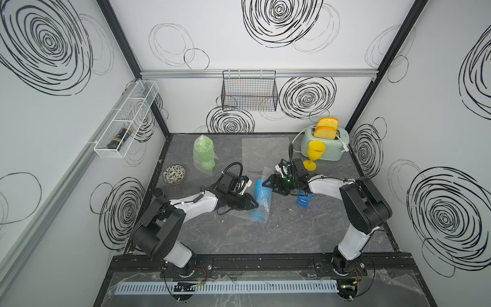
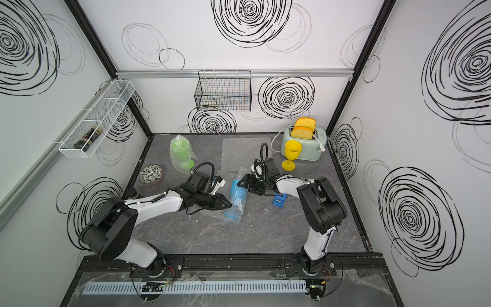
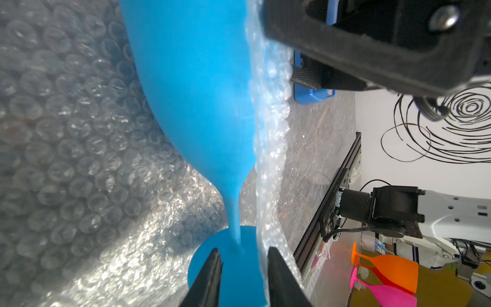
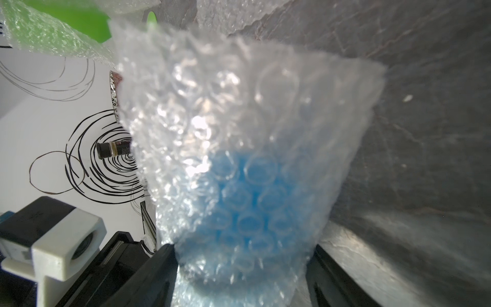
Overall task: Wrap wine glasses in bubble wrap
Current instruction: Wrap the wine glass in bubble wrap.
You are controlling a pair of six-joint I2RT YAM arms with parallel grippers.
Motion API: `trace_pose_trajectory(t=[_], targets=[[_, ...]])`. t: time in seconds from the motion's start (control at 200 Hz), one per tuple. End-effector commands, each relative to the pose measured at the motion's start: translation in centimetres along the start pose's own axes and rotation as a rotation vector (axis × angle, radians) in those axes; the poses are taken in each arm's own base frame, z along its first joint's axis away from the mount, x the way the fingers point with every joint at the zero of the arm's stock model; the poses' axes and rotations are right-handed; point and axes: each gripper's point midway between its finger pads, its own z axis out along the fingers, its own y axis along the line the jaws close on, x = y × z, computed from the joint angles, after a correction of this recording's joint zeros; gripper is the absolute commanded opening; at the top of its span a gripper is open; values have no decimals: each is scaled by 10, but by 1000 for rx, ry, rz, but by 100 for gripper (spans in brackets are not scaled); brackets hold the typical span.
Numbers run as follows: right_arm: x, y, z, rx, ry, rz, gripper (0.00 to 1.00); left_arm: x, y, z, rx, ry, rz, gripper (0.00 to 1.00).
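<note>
Right gripper jaws stand wide, one on each side of the wrapped bowl of the blue goblet. The wrist view shows both fingers against the film, clasping it. Left gripper is part-way apart, its fingertips over the foot, at the loose edge of the wrap. It is not pinching the stem, and contact with the wrap cannot be told. The blue goblet lies on its side about mid-surface, bowl toward the back edge, foot toward the front edge, with bubble wrap loosely rolled round it and crumpled beneath. The surface is dark grey and marbled. A green goblet, already wrapped, stands near the back edge toward the left corner. A yellow goblet stands upright and bare in the back right corner, just beside a mint toaster holding bread. A flat spare sheet lies by the back edge, a patterned bowl near the left edge, and a blue tape dispenser under the right forearm. The walls are white with black scribbled rings, a black wire basket on the back wall and a white wire shelf on the left wall. Both arms rise from the front rail, elbows high, forearms angled down and inward, the grippers facing each other across the goblet.
</note>
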Motion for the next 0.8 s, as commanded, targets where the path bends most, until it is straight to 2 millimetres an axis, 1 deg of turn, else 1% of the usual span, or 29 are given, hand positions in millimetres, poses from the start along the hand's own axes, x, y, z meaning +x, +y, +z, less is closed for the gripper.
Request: trace_pose_trajectory(t=[0.0, 0.055, 0.095, 0.185, 0.24, 0.265, 0.285, 0.3, 0.425, 0.53, 0.615, 0.635, 0.65, 0.69, 0.715, 0.796], targets=[[7, -19, -3, 73, 2, 25, 77, 1, -8, -5, 21, -12, 54, 35], [7, -19, -5, 72, -3, 24, 77, 7, -9, -4, 36, 5, 59, 34], [8, -18, -4, 71, 0, 25, 77, 9, -8, -3, 36, 7, 65, 30], [8, -18, -4, 70, 3, 26, 77, 6, -12, -5, 44, 3, 78, 17], [7, -17, -4, 70, -2, 23, 77, 10, -12, -5, 59, 8, 78, 8], [7, -18, -4, 71, -3, 22, 77, 12, -11, -4, 60, 12, 75, 5], [7, -18, -4, 70, -2, 22, 77, 13, -10, -3, 59, 14, 72, 5], [8, -18, -4, 71, -2, 23, 77, 14, -10, -2, 58, 16, 73, 0], [7, -22, -2, 75, 7, 28, 77, 8, -1, -4, 20, 12, 58, 0], [5, -22, -1, 78, 6, 23, 77, 14, 7, -1, 10, 19, 44, 0], [5, -20, 0, 70, 14, 24, 76, 8, 5, -4, -5, 6, 54, 0], [5, -20, 0, 69, 15, 23, 76, 7, 4, -6, -8, 2, 59, 2], [5, -20, 0, 70, 15, 23, 76, 5, 3, -8, -10, -5, 63, 9], [4, -19, -1, 73, 11, 19, 76, 1, 2, -12, -10, -19, 68, 18], [4, -20, -1, 76, 8, 16, 76, -1, 2, -15, -12, -30, 69, 22], [5, -22, -1, 85, 5, 15, 76, -9, 9, -23, -55, -70, 77, 38]])
